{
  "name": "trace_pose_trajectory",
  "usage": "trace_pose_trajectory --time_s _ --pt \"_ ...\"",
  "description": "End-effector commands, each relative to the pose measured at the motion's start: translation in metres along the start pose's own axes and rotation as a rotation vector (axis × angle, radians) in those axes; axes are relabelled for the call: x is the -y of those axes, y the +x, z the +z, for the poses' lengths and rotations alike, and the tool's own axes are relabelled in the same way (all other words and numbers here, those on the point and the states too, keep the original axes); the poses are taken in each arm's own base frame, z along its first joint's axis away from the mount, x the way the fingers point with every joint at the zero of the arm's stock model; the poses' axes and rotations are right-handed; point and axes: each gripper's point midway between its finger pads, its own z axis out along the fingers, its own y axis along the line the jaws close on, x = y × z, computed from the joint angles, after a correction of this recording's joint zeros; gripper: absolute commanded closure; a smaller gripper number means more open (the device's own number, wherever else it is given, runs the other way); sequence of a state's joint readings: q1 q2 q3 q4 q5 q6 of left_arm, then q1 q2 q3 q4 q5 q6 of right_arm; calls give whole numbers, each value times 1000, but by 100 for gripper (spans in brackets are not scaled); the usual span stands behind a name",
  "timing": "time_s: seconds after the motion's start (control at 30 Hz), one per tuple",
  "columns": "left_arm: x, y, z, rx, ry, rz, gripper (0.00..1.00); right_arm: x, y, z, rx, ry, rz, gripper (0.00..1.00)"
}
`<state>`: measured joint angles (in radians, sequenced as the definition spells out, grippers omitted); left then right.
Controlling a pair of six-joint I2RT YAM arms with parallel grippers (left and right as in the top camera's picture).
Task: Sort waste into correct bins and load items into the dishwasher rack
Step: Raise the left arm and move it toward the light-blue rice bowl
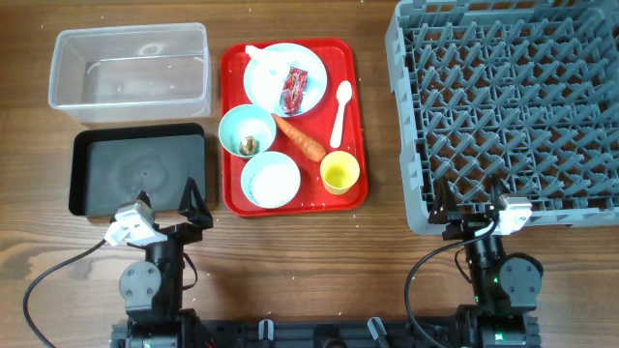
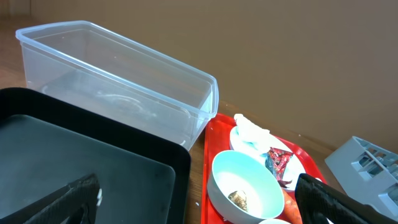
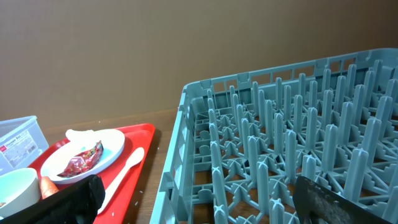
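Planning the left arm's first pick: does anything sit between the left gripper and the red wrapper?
Yes. The small bowl holding the brown scrap sits directly between the open left gripper and the red wrapper on the plate. It is low, so reaching over it looks feasible.

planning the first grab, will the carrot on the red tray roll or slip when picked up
The carrot looks rounded and tapered, so it may roll if nudged sideways, though the bowl beside it and the yellow cup could stop it. It is probably stiff, so it should lift in one piece.
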<state>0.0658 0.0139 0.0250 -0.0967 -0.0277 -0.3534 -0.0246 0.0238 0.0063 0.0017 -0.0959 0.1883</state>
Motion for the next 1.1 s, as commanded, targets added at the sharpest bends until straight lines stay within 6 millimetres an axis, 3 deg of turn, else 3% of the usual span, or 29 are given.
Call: trace_pose_trajectory --time_s 0.0,0.17,0.3,0.5,0.63,0.77,0.83,0.9,0.97,1.07 --pt "-1 1 0 3 3 15 0 1 -2 0 11 7 1 0" --pt "-1 1 0 3 3 15 0 2 -5 0 21 13 0 0" --pt "0 -1 0 9 6 15 0 -3 -31 -2 130 -8 -17 0" --pt "20 -44 -11 103 44 134 0 -27 -73 -13 196 -91 -166 0" --pt "30 -67 -19 59 27 166 0 -43 -101 -10 155 -147 -192 0" --pt "46 -83 -11 -58 34 167 0 -76 -136 15 20 -311 -200 0" --pt "57 -86 3 -199 35 188 0 -92 -152 36 -84 -393 -172 0" --pt "60 -81 18 -366 9 187 0 -94 -152 58 -249 -408 -151 0" --pt "63 -73 28 -488 -8 208 0 -92 -147 66 -369 -408 -176 0" --pt "81 -40 49 -745 7 262 0 -78 -132 83 -584 -346 -167 0"
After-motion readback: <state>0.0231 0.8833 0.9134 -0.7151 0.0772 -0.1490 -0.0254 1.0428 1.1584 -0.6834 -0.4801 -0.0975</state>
